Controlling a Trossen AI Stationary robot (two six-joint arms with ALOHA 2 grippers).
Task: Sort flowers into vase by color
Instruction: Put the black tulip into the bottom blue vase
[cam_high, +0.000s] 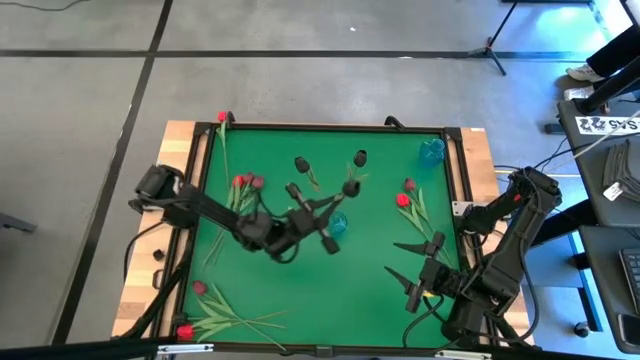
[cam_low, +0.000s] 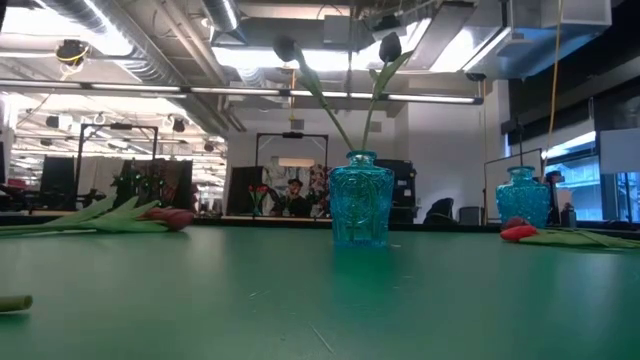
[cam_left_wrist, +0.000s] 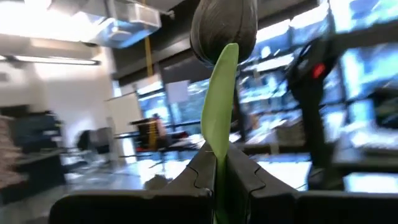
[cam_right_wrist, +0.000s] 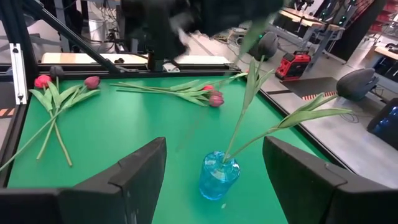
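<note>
Left tool (cam_high: 327, 243): over the middle of the green worktop (cam_high: 300, 290), fingers pinched shut on the stem of a near-black tulip (cam_left_wrist: 224, 28); in its own wrist view the stem and one green leaf stand straight up out of the closed fingers, with the dark head above.
Right tool (cam_high: 418, 270): high over the worktop's right front part, fingers (cam_right_wrist: 134, 177) spread wide with nothing between them, well apart from the flowers.
Hard to make out: seen from above, the left tool and the stem it grips merge with the dark arm, so where exactly it clamps along the stem is unclear; from table height neither tool shows at all.
Middle vase (cam_low: 360, 198): blue glass, upright at mid-worktop, just beside the left tool; two dark-headed tulips (cam_low: 388, 47) rise out of it on long leaning stems.
Second vase (cam_high: 432, 151): blue, at the far right corner; I cannot tell whether anything is in it.
Loose flowers, left: a pink-maroon bunch (cam_high: 248, 182) lying beside the left arm, one red head (cam_high: 223, 117) at the far left corner.
Loose flowers, front left: red tulips (cam_high: 184, 330) at the near edge, partly cut off by the frame.
Loose flowers, right: two red tulips (cam_high: 403, 199) lying between the middle vase and the right arm.
</note>
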